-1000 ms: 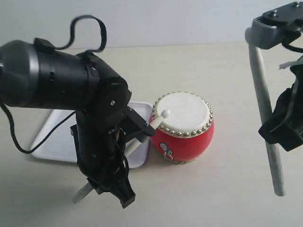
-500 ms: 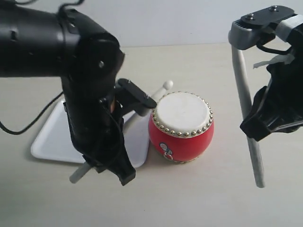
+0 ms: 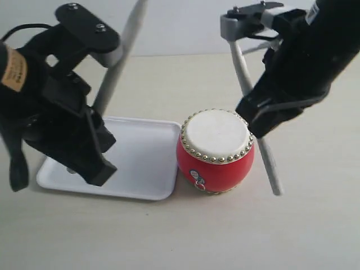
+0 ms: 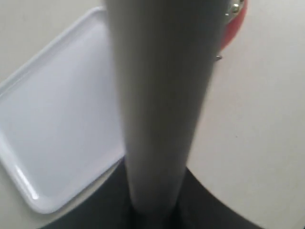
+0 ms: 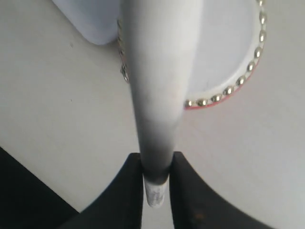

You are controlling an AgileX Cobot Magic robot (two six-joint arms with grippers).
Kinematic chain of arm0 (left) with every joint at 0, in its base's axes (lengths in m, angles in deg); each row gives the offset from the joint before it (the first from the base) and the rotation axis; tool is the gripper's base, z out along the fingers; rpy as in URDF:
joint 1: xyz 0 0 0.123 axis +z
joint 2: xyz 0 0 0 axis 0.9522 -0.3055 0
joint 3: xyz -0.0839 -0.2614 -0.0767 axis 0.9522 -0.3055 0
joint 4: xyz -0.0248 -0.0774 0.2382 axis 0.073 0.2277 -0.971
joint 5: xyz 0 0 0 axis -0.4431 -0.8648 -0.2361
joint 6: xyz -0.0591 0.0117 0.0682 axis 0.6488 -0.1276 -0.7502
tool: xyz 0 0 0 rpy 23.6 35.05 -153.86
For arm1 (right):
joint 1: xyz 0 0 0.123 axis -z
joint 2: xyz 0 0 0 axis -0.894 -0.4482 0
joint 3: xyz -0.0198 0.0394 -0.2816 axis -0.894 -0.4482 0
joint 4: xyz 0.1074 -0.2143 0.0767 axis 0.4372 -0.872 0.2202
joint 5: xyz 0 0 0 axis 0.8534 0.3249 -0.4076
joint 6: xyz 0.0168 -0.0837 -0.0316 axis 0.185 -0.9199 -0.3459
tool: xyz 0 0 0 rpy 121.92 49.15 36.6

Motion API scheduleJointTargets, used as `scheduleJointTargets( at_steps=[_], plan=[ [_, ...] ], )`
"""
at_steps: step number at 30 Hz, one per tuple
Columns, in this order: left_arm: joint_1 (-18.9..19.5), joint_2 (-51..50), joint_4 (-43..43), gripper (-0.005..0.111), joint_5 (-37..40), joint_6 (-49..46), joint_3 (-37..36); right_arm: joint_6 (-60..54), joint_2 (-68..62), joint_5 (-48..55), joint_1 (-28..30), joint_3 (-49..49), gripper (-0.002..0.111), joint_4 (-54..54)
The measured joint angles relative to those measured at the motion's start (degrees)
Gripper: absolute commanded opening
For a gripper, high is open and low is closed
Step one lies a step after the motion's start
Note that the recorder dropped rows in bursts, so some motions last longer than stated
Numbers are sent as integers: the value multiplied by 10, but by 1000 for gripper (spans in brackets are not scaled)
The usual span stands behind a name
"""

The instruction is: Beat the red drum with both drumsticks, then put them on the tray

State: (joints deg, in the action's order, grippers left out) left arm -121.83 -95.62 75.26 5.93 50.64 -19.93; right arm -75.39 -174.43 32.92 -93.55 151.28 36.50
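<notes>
The red drum (image 3: 216,152) with its cream skin stands on the table, right of the white tray (image 3: 135,169). My left gripper (image 3: 95,121) is raised over the tray and shut on one drumstick (image 3: 121,56), which points up and away from the drum. My right gripper (image 3: 256,121) hangs over the drum's right edge, shut on the other drumstick (image 3: 271,169), which slants down past the drum's right side. In the left wrist view the drumstick (image 4: 157,95) fills the middle, held in the gripper (image 4: 155,210), with the tray (image 4: 57,119) beside it. In the right wrist view the gripper (image 5: 156,176) clamps its drumstick (image 5: 157,71) above the drum (image 5: 224,47).
The tray lies flat with nothing on it, its right rim almost touching the drum. Bare beige tabletop (image 3: 185,236) stretches in front of both. A pale wall (image 3: 180,28) rises behind the table.
My left arm lifted its drumstick off the drum skin and swung it up and left over the tray. My right arm moved left with its stick to the drum's right edge.
</notes>
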Motion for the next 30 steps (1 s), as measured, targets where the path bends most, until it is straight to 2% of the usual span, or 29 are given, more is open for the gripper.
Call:
scheduleJointTargets(
  at_steps=[5, 10, 16, 24, 30],
  plan=[
    [94, 50, -6, 0, -63, 23, -59, 0, -42, 5, 0, 80, 0, 34],
    [184, 56, -6, 0, -98, 35, -79, -1, -72, 6, 0, 127, 0, 47],
    [242, 54, -6, 0, -120, 35, -80, -10, -97, 7, -17, 165, 0, 45],
    [348, 48, -6, 0, -122, 41, -80, -11, -197, 12, -116, 281, 0, -44],
    [368, 48, -6, 0, -122, 41, -80, -34, -325, 11, -153, 395, 0, -105]
  ],
)
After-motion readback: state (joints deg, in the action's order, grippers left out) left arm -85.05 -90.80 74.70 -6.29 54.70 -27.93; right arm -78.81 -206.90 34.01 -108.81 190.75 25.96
